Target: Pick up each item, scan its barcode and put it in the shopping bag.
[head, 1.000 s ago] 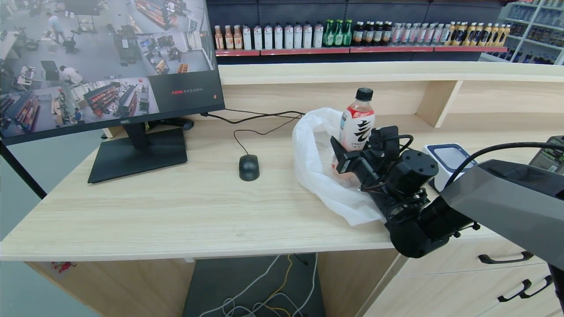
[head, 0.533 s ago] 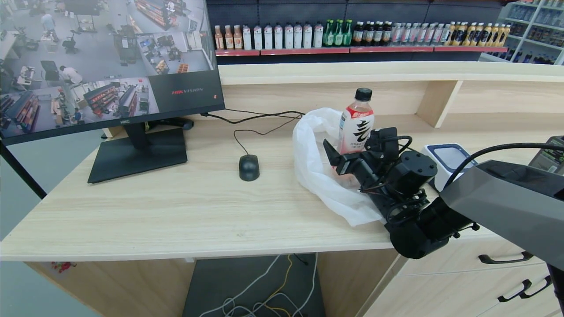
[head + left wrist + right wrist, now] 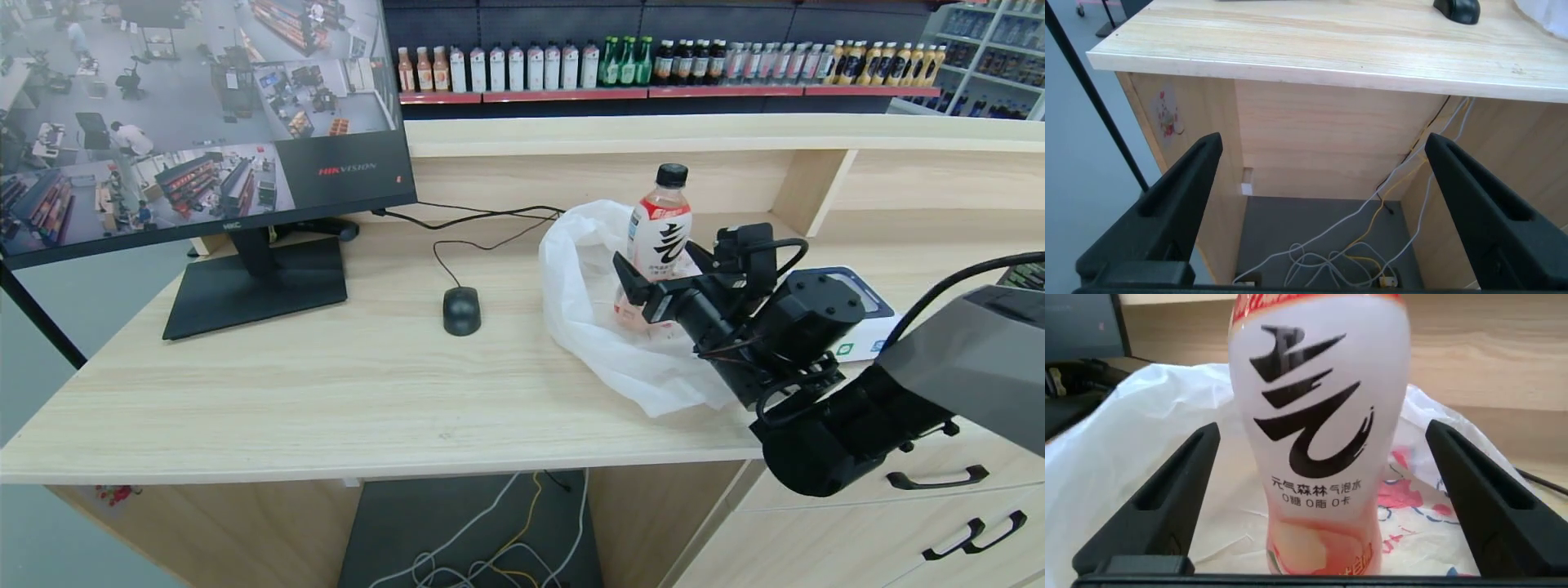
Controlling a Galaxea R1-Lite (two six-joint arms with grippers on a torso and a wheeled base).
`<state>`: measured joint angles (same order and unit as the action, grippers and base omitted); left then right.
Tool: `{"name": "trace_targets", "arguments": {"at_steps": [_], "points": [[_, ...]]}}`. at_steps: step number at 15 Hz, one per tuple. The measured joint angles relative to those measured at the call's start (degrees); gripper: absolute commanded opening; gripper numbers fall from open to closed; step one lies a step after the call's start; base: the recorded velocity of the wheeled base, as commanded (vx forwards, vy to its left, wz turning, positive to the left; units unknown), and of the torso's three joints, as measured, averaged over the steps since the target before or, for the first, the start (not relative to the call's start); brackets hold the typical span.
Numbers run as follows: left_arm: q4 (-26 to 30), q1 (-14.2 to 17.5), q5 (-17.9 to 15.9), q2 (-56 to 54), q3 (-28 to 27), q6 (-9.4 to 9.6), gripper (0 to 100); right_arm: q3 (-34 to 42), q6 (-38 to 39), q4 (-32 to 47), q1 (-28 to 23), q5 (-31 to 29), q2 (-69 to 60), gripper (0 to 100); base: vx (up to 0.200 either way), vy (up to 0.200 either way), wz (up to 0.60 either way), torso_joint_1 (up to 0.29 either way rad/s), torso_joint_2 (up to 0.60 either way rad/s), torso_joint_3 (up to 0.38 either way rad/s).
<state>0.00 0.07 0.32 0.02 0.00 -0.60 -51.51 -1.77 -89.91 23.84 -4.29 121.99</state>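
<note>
Right claw (image 3: 1323, 434): jaws wide apart, one finger (image 3: 1167, 510) on each side of the bottle (image 3: 660, 233), a gap showing on both sides; nothing gripped. The bottle stands upright, black cap on, its foot inside the open mouth of the white shopping bag (image 3: 584, 327); the bag lies crumpled on the worktop (image 3: 326, 392) towards the robot's right, and its folds rise beside and behind the bottle.

Left claw (image 3: 1323, 143): jaws fully spread, holding nothing; it hangs a little above and in front of the worktop's front edge, facing the hollow beneath, where loose cables (image 3: 1331, 261) lie.

Surroundings:
- Scanner (image 3: 873, 335): a white box with a dark window, just beyond the bag on the right; partly hidden by the right arm.
- Black mouse (image 3: 461, 311): left of the bag and apart from it; its cord runs towards the rear.
- Monitor (image 3: 204, 106): on a black stand at the far left.
- Raised ledge (image 3: 653, 131): along the rear of the worktop; a shelf of bottled drinks (image 3: 653, 64) stands behind it.
- Drawers (image 3: 922, 506): black handles, under the right end.
</note>
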Motion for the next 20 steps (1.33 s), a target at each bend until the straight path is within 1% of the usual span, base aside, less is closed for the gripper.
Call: {"name": "trace_targets", "arguments": {"at_steps": [3,8,11,13,15,20], "points": [[0.00,0.00,0.00,-0.02,0.00,0.02,100,4.24,-0.17,-0.04,0.62,-0.02,-5.40,100,0.000,0.000,0.00,0.000,0.00,0.000],[0.00,0.00,0.01,0.00,0.00,0.02,100,10.69,-1.57,-0.04,4.71,-0.02,-13.75,100,0.000,0.000,0.00,0.000,0.00,0.000],[0.00,0.00,0.01,0.00,0.00,-0.09,100,15.76,-0.46,-0.04,6.30,0.22,-18.87,100,0.000,0.000,0.00,0.000,0.00,0.000],[0.00,-0.05,0.00,-0.02,0.00,0.06,100,17.20,0.38,-0.09,6.96,2.00,-20.87,100,0.000,0.000,0.00,0.000,0.00,0.000],[0.00,-0.02,0.00,0.00,0.00,-0.02,100,19.10,-0.09,0.00,7.11,2.05,-21.99,100,0.000,0.000,0.00,0.000,0.00,0.000],[0.00,0.02,0.00,-0.02,0.00,-0.22,100,19.20,-0.44,-0.01,7.18,2.05,-22.93,100,0.000,0.000,0.00,0.000,0.00,0.000]]}}
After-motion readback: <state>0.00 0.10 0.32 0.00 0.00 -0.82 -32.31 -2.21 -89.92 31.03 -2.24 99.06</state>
